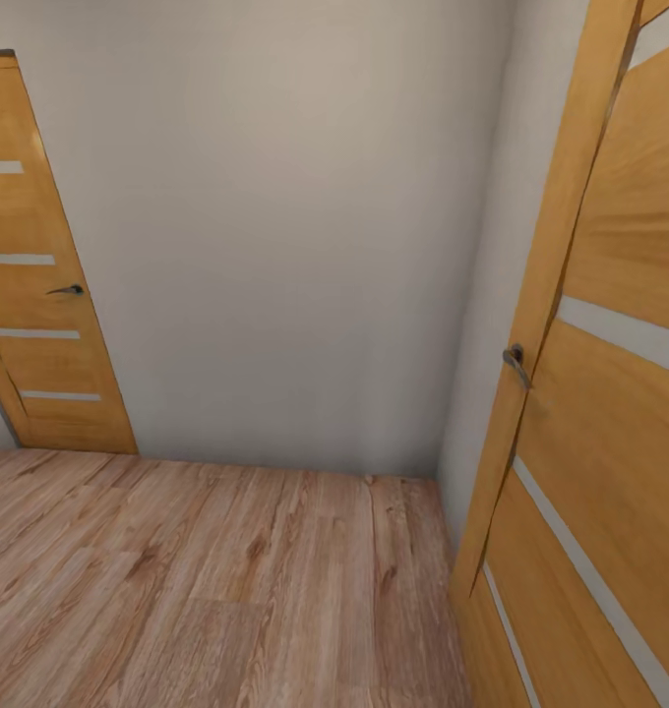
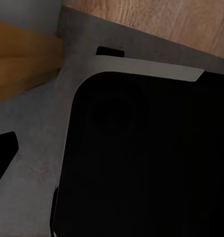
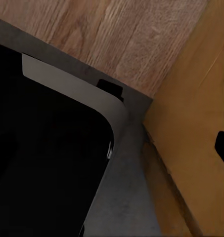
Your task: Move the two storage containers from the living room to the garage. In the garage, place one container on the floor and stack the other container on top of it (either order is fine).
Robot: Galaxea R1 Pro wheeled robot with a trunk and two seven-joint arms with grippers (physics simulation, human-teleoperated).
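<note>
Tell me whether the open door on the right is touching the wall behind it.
Cannot tell. In the head view the open door overlaps the wall at its handle edge, hiding any gap or contact.

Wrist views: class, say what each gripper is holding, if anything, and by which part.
It cannot be told. Both wrist views show the robot's dark base over grey floor, with the wood floor just ahead; no container is seen.

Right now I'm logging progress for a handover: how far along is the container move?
Nothing looks done from here. The head view shows a wood plank floor, a bare wall, a closed door at left and an open door close on the right, so the robot seems in transit. Neither container is in sight; fetching, carrying and stacking look left.
</note>
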